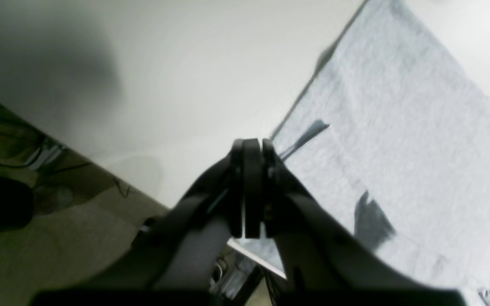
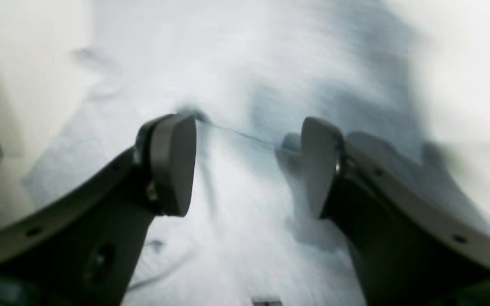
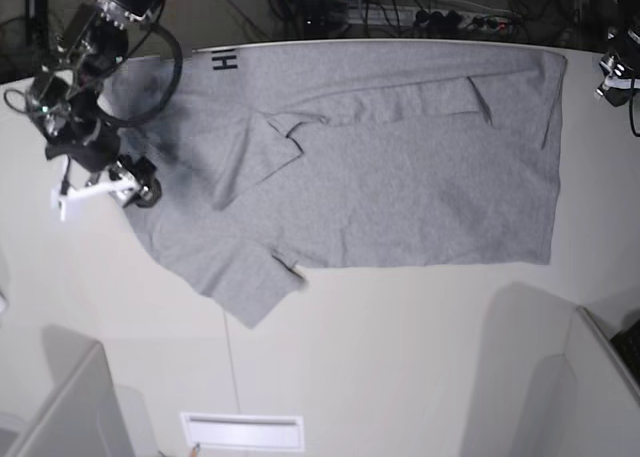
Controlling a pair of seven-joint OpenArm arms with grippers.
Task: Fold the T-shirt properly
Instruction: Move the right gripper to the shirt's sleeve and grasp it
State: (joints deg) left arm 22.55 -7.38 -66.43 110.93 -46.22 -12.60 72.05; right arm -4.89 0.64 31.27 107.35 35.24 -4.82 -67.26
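On the white table (image 3: 400, 357), the T-shirt (image 3: 400, 177) lies spread.

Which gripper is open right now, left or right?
The right gripper: its jaws stand wide apart over the T-shirt, holding nothing. The left gripper has its pads pressed together, by the shirt's edge with no fabric visibly between them.

One T-shirt (image 3: 400, 167), two claws, one table (image 3: 400, 357).
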